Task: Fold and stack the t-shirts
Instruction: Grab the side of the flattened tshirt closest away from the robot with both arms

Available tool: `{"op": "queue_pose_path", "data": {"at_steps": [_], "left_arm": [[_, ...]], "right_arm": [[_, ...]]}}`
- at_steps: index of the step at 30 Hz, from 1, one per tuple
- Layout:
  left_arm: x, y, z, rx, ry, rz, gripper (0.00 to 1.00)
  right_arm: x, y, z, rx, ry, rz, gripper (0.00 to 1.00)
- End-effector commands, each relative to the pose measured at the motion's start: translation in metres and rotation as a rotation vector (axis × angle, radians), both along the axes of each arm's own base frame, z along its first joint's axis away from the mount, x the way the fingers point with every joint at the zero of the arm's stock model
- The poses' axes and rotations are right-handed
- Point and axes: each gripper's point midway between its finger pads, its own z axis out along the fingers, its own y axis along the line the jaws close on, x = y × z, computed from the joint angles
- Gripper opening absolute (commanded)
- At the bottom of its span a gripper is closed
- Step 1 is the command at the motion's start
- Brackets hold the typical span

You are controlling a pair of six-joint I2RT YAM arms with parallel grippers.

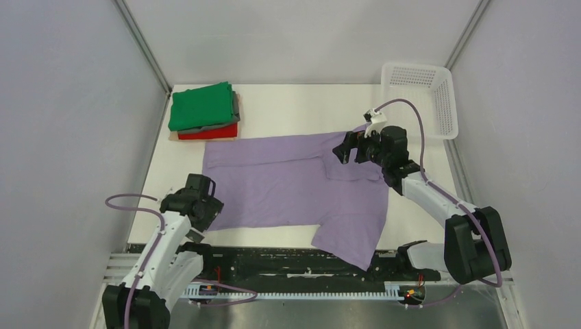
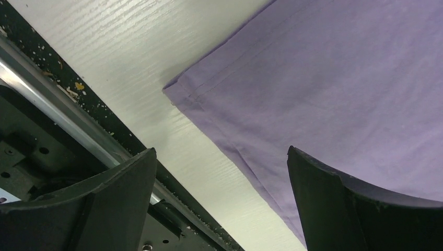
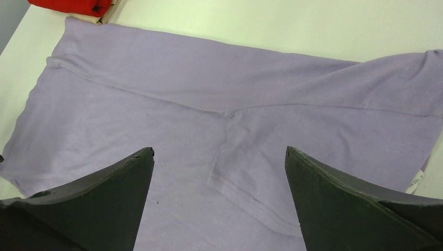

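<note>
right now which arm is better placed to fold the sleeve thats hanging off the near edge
Right, probably. The left arm's open end effector hovers at the lavender t-shirt's near-left corner, farther from the hanging sleeve. The right end effector is open over the far folded sleeve.

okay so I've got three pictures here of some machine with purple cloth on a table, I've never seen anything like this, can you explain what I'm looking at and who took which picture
These are two robot arms fixed at the near edge of a white table. The wide picture comes from a camera above and behind them. The other two come from small cameras on each wrist; the dark shapes at the bottom are that arm's own fingers.

A large purple t-shirt lies spread out, one part hanging over the near edge. At the far left sits a stack of folded shirts: green on top, grey, then red. A white basket stands at the far right.

The left gripper hangs over the shirt's near left corner, the right gripper over its right side. Both are open; neither holds anything.
</note>
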Motion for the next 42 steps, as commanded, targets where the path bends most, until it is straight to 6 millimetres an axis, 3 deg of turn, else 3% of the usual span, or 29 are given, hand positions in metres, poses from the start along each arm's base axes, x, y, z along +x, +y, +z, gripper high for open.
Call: {"op": "queue_pose_path", "data": {"at_steps": [1, 6, 10, 19, 25, 28, 33, 36, 42], "left_arm": [[0.0, -0.008, -0.006, -0.045, 0.009, 0.084, 0.99], [0.001, -0.009, -0.016, -0.048, 0.02, 0.123, 0.97], [0.003, -0.016, -0.036, -0.091, 0.029, 0.162, 0.93], [0.01, 0.007, -0.029, 0.03, -0.013, 0.26, 0.58], [0.024, 0.01, -0.042, 0.053, -0.029, 0.267, 0.51], [0.026, 0.002, -0.055, 0.025, 0.025, 0.241, 0.38], [0.03, 0.006, -0.052, 0.071, 0.089, 0.211, 0.03], [0.037, 0.006, -0.048, 0.076, 0.071, 0.179, 0.02], [0.036, 0.019, -0.031, 0.138, 0.006, 0.174, 0.02]], "right_arm": [[0.001, -0.004, 0.014, 0.01, -0.058, -0.003, 0.98], [0.002, -0.009, 0.015, 0.003, -0.069, -0.016, 0.98], [0.003, -0.013, 0.013, -0.003, -0.068, -0.025, 0.98], [0.004, -0.016, 0.008, 0.0, -0.047, -0.024, 0.98], [0.004, -0.023, 0.009, -0.013, -0.056, -0.042, 0.98], [0.004, -0.026, 0.009, -0.018, -0.052, -0.058, 0.98], [0.003, -0.035, 0.012, -0.023, -0.051, -0.106, 0.98], [0.007, -0.035, 0.022, 0.009, -0.064, -0.128, 0.98], [0.007, -0.032, 0.017, 0.014, -0.042, -0.117, 0.98]]}}
